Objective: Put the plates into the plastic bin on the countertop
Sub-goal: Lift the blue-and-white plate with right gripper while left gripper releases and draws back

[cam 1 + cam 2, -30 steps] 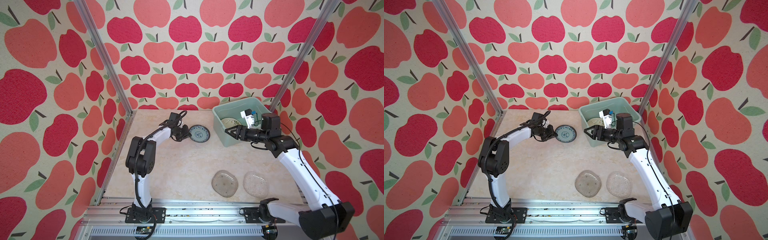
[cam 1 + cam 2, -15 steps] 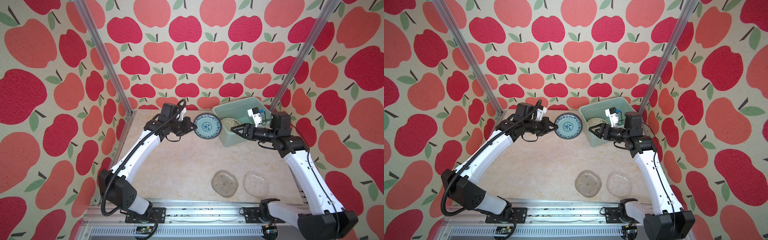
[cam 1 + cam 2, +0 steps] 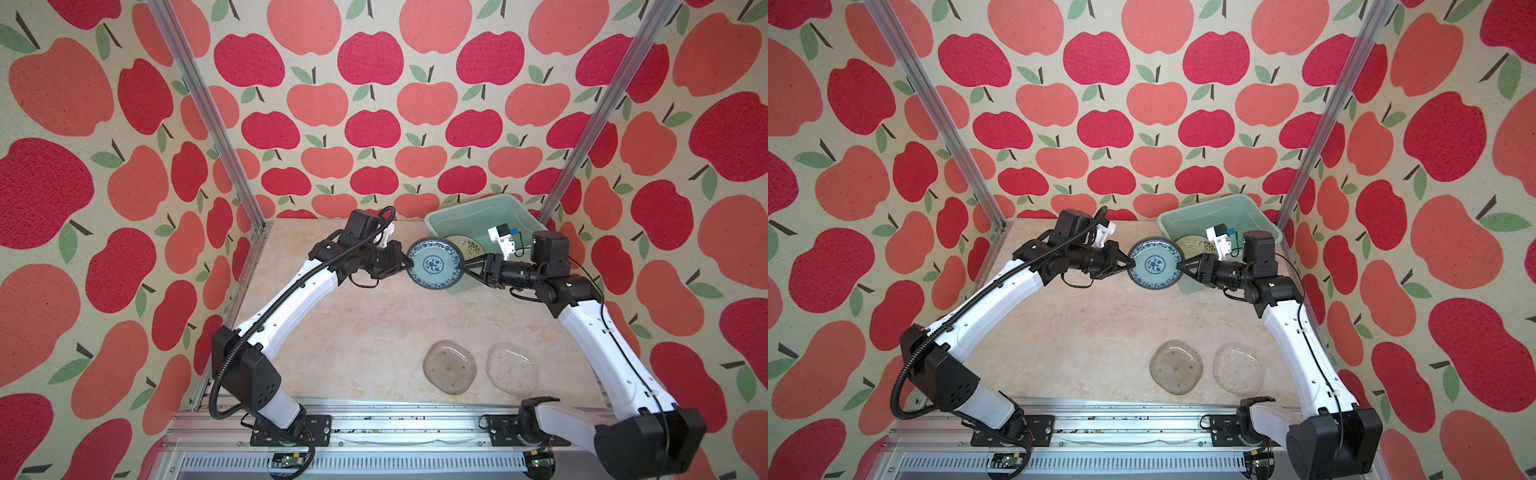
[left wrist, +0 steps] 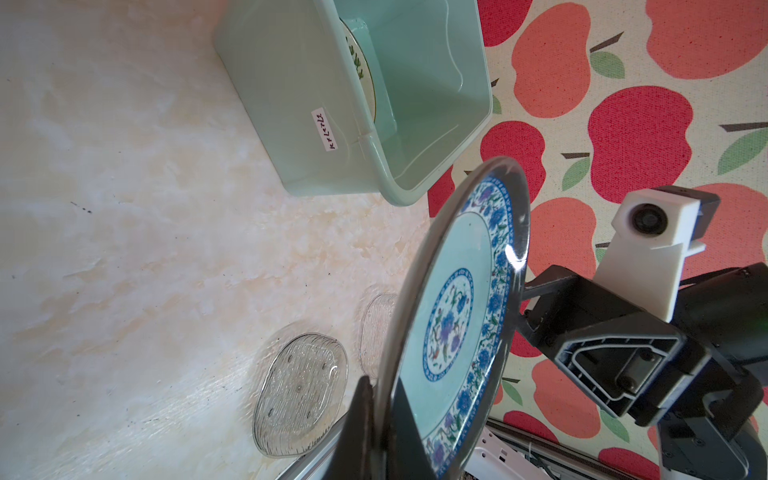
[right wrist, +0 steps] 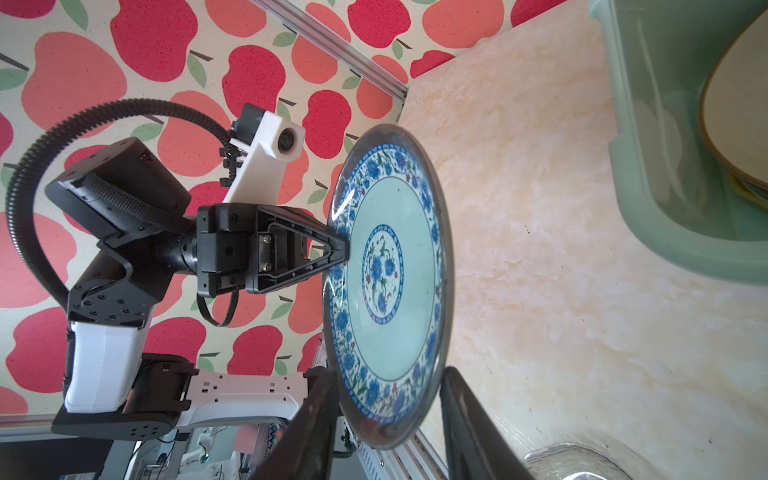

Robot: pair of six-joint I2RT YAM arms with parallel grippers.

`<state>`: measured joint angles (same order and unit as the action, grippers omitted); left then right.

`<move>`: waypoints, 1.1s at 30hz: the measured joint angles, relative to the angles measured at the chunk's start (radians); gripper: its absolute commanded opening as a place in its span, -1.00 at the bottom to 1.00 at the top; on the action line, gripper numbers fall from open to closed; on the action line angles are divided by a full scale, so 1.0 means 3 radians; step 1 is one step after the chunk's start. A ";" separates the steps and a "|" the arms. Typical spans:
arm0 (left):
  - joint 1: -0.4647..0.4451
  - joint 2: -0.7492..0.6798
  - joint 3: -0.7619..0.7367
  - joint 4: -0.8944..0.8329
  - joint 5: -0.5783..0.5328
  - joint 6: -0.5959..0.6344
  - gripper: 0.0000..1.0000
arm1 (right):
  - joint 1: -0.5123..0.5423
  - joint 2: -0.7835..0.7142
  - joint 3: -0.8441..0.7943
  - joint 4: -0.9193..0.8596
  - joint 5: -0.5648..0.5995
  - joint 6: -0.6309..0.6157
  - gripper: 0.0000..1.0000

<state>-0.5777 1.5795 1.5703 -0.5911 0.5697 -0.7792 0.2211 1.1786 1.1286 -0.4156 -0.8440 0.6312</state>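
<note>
A blue patterned plate point(image 3: 434, 264) point(image 3: 1155, 264) hangs roughly flat in the air just left of the mint-green plastic bin point(image 3: 473, 208) point(image 3: 1208, 201). My left gripper point(image 3: 409, 262) point(image 4: 382, 386) is shut on its left rim. On the opposite rim my right gripper point(image 3: 464, 266) point(image 5: 388, 374) straddles the plate point(image 5: 386, 282). It is open, with one finger against the rim and a gap at the other. Stacked plates point(image 3: 467, 245) point(image 5: 731, 104) lie in the bin. Two clear glass plates point(image 3: 449, 366) point(image 3: 512, 368) rest on the countertop point(image 3: 365, 324) near the front.
The bin point(image 4: 291, 104) stands in the back right corner against the apple-print walls. An aluminium rail point(image 3: 374, 415) with both arm bases runs along the front edge. Slanted metal posts rise at the back corners.
My left arm lifted the blue plate off the countertop and carried it right towards the bin. The plate's far rim came to my right gripper, whose jaws narrowed around it.
</note>
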 measured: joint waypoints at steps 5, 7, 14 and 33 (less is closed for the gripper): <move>-0.0056 0.0011 0.0003 0.0071 -0.0017 -0.0069 -0.98 | 0.0000 0.0070 -0.0029 0.0111 -0.0001 0.0056 -0.39; -0.0090 0.0033 0.0010 0.0109 -0.0017 -0.0098 -0.98 | 0.0001 0.0092 -0.0031 0.0139 0.0000 0.0060 -0.41; -0.0160 0.0102 0.0075 0.0189 -0.0024 -0.0141 -0.90 | -0.0006 0.0192 -0.0034 0.0237 0.0008 0.0131 -0.71; -0.0284 0.0086 0.0094 0.0228 -0.0482 -0.0086 0.67 | -0.0342 0.0862 0.0619 0.0055 0.0155 -0.0136 -1.00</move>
<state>-0.6628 1.6054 1.5986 -0.5228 0.4252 -0.8051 0.1184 1.4372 1.3144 -0.3992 -0.7975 0.5903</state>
